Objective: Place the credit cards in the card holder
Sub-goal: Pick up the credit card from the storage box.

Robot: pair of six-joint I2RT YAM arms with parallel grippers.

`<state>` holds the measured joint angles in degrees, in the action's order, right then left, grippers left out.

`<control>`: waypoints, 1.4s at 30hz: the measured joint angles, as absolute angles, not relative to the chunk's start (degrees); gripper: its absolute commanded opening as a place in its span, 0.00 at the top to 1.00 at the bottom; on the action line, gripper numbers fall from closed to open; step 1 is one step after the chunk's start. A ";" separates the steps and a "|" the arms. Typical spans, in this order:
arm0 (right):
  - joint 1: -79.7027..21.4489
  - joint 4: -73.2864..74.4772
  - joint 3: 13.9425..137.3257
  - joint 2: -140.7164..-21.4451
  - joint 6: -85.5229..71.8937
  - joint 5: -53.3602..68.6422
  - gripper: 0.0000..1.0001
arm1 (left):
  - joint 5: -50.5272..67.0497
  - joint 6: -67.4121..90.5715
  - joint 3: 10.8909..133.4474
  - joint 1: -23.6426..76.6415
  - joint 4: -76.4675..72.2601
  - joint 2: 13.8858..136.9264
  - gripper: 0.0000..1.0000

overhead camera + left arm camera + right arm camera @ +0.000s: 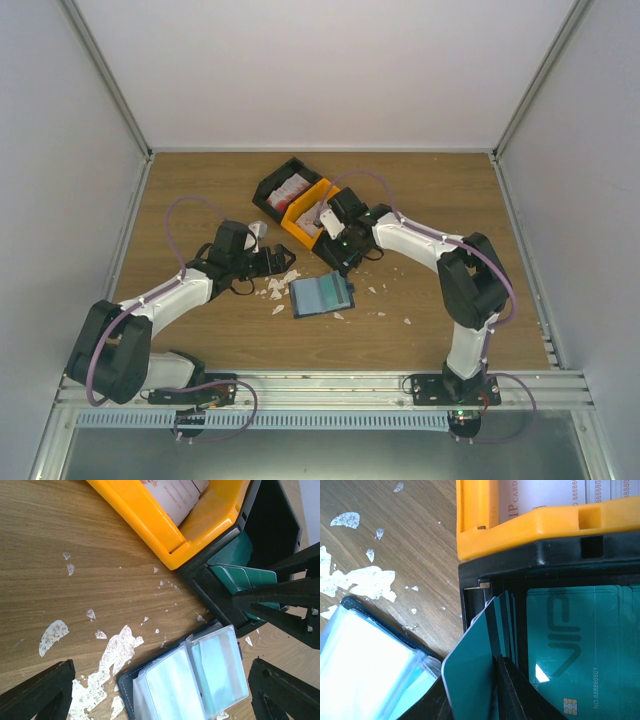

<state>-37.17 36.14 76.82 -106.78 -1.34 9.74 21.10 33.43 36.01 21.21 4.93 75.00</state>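
Note:
The card holder (pixel 322 294) lies open on the table, navy cover down and clear sleeves up; it also shows in the left wrist view (pixel 190 680) and the right wrist view (pixel 365 665). A black bin (pixel 520 562) beside it holds teal credit cards (pixel 580 645). My right gripper (pixel 492 690) reaches into this bin and is closing on one upright teal card (pixel 470 675). It shows in the top view (pixel 338 243) too. My left gripper (pixel 160 680) is open and empty, just above the card holder, also seen from the top (pixel 272 258).
An orange bin (pixel 150 520) with white credit cards (pixel 177 497) stands against the black bin. A second black bin (pixel 275 185) with red-printed cards stands behind it. White scraps (pixel 117 650) litter the wood left of the card holder.

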 measured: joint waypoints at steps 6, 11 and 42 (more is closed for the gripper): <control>-37.17 36.12 76.42 -105.89 -1.54 9.74 0.84 | 21.19 33.43 36.01 21.21 4.93 75.00 0.05; -36.97 36.10 75.94 -104.66 -1.80 9.98 0.87 | 21.21 33.45 36.01 21.21 4.91 75.02 0.05; -35.81 32.82 73.63 -102.17 -4.12 4.89 1.00 | 23.46 34.09 36.01 21.21 3.60 75.99 0.05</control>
<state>-35.81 32.82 73.63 -102.17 -4.12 4.89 23.46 34.09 36.01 21.21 3.60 75.99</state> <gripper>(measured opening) 0.028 0.944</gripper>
